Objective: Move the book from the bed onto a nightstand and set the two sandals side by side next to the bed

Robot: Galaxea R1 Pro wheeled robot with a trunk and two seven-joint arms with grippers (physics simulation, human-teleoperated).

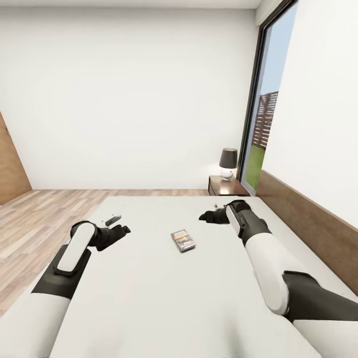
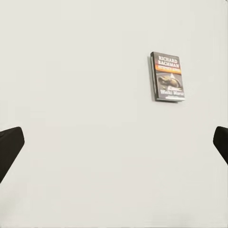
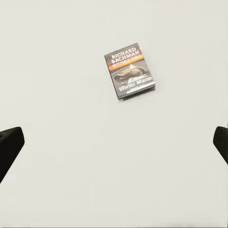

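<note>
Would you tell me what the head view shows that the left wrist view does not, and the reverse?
Head view: the nightstand with a lamp beside the window, the wood floor, the headboard, and both arms over the bed.
Left wrist view: the book's "RICHARD BACHMAN" lettering, legible, and the left tool's wide-apart fingertips.
Both: the book lying flat, ungrasped, on the pale mattress.

Bed: pale grey-white mattress, plain and smooth, dark brown wooden headboard along its right side in the head view. Lying on it: one book, flat, cover up, near the middle of the mattress, white "RICHARD BACHMAN" lettering over an orange band. Wood-plank floor beside the bed
</note>
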